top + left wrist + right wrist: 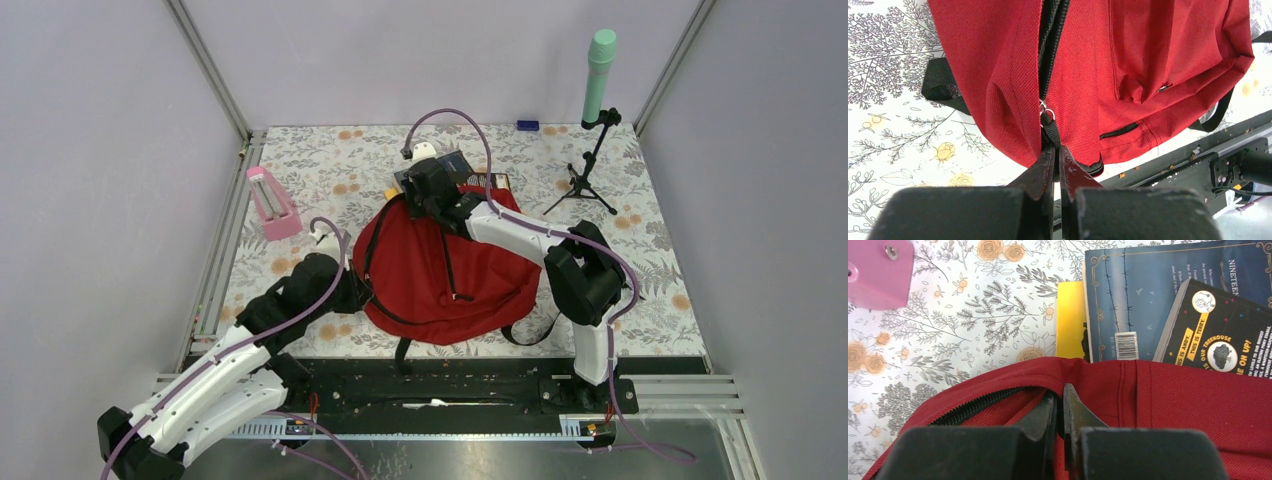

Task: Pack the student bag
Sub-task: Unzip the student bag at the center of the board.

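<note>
The student bag (440, 265), a large red backpack, lies flat mid-table with its black straps spread toward the near edge. My left gripper (352, 290) is at the bag's left side. In the left wrist view the left gripper (1058, 150) is shut on the black zipper pull tab (1050, 131), below the black zipper (1048, 45). My right gripper (425, 195) is at the bag's far end. In the right wrist view the right gripper (1060, 395) is shut on the red fabric rim of the bag (1168, 400), beside the partly open zipper (978, 407).
Just beyond the bag lie a blue book (1133, 295), a black book (1228, 335) and a yellow one (1070, 320). A pink case (272, 203) stands at the left. At the back right are a green cylinder on a black tripod (598, 75) and a small blue object (527, 126).
</note>
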`<state>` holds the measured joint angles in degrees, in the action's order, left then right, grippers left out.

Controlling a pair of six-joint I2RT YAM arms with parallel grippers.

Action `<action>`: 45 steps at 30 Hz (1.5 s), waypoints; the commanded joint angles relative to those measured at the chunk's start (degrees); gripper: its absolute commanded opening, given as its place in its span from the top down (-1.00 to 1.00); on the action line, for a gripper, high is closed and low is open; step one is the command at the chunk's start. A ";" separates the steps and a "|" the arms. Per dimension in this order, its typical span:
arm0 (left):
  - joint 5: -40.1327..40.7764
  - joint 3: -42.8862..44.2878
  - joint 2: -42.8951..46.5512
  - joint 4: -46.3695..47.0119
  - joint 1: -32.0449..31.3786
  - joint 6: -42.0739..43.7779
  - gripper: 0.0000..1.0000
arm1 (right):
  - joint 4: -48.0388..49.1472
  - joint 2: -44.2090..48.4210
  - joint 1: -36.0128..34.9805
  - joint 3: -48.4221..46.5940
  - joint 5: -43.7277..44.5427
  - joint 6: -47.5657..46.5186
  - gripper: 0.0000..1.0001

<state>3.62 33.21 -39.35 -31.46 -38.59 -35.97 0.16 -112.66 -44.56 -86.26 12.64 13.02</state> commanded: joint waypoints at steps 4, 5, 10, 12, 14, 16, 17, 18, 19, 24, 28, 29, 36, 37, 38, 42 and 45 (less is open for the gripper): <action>-2.56 2.28 1.10 0.83 -0.57 5.10 1.00 | 4.80 8.80 1.27 -0.51 -5.13 7.50 0.37; -2.03 2.88 0.72 1.00 -0.59 5.76 1.00 | 4.76 10.11 1.31 0.34 -6.13 8.14 0.11; -0.52 5.16 -2.32 1.81 -0.56 8.30 1.00 | 7.43 17.44 1.22 9.33 -11.39 16.21 -0.34; 0.48 5.35 -2.94 2.50 -0.48 9.19 1.00 | 11.96 19.63 0.84 14.62 -13.67 22.46 -0.36; 1.15 5.95 -3.21 2.33 -0.49 9.77 1.00 | 17.00 20.40 -0.21 18.39 -16.01 27.81 -0.39; 1.37 6.90 -3.59 1.06 -0.47 10.26 1.00 | 18.69 20.19 -2.23 19.83 -16.46 31.22 -0.43; 1.39 7.21 -3.66 0.28 -0.47 10.37 1.00 | 18.65 19.86 -3.58 19.86 -15.75 32.18 -0.43; 1.50 7.29 -3.56 -0.34 -0.52 10.39 1.00 | 18.48 19.40 -4.99 19.67 -14.38 32.44 -0.43; 1.60 7.15 -3.30 -0.74 -0.51 10.14 1.00 | 18.17 18.83 -6.41 19.39 -13.17 32.59 -0.44; 2.83 5.32 -1.53 -1.48 -0.52 8.27 1.00 | 16.19 14.30 -10.65 16.75 -9.25 34.67 -0.42; 3.50 4.39 -0.29 -1.50 -0.52 6.82 1.00 | 12.42 11.49 -12.37 13.93 -6.62 34.01 -0.42; 3.81 4.18 -0.04 -1.57 -0.52 6.67 1.00 | 10.68 10.81 -12.66 13.02 -5.97 33.59 -0.42; 2.74 3.92 -0.93 -1.80 -0.51 6.41 1.00 | 7.22 6.94 -13.78 8.83 -4.56 32.08 -0.16; 2.71 3.96 -1.00 -1.92 -0.52 6.43 1.00 | 6.61 6.52 -13.80 8.04 -4.78 31.73 -0.10; 2.79 4.00 -1.13 -1.93 -0.50 6.52 1.00 | 6.12 6.23 -13.85 7.32 -4.89 31.50 -0.07; 2.97 4.01 -1.32 -1.86 -0.52 6.23 1.00 | 4.94 5.65 -13.90 6.30 -4.67 30.88 -0.07; 2.67 3.80 -1.61 -1.55 -0.52 5.98 1.00 | 3.21 4.53 -13.98 4.86 -4.73 30.26 -0.07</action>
<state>5.78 36.97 -40.69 -34.33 -38.85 -29.06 5.67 -106.85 -57.87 -77.78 6.50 44.62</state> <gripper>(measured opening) 0.010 0.534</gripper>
